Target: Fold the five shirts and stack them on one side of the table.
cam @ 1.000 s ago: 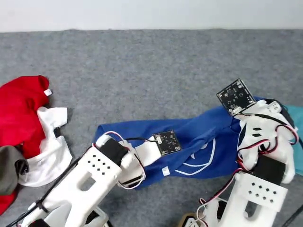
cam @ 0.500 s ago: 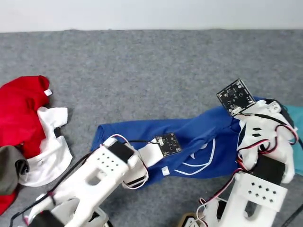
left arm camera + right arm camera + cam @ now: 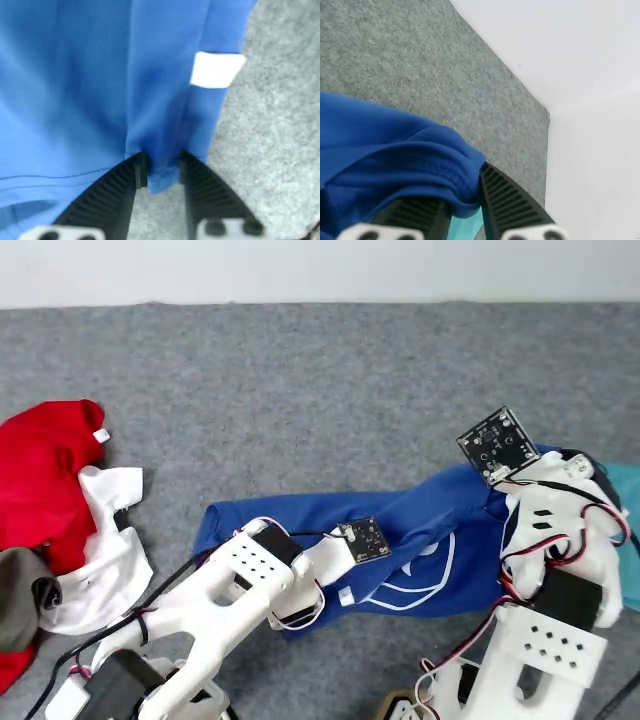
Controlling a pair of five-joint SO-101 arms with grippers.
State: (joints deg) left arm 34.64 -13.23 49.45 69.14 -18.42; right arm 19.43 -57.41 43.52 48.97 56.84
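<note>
- Roughly at the start: no finished fold and no stack can be made out anywhere on the grey surface (image 3: 300, 380).
- Far left, high view: red shirt (image 3: 45, 465) lies crumpled. White shirt (image 3: 105, 565) is bunched against its right edge, and grey-brown shirt (image 3: 22, 605) is wadded just below, touching both. All three are unfolded in a loose heap.
- Centre: blue shirt (image 3: 420, 540) is drawn out in a long band across the near half of the surface, between the two arms, rumpled rather than flat. This looks like the garment in hand.
- Left fingers (image 3: 137, 172) are narrow, closing on the blue shirt's lower hem, beside a white tag (image 3: 216, 69).
- Right fingers (image 3: 495, 192) are closed on a bunched fold at the shirt's other end.
- Far right edge: a strip of teal shirt (image 3: 628, 490) shows past the right arm, mostly hidden. I cannot tell whether it is folded.
- Judgement: the blue shirt is gripped at its right end and about to be gripped at its left, probably for spreading out, with no fold made. Left to do: fold all five shirts, or four if the teal one proves done, and stack them.
</note>
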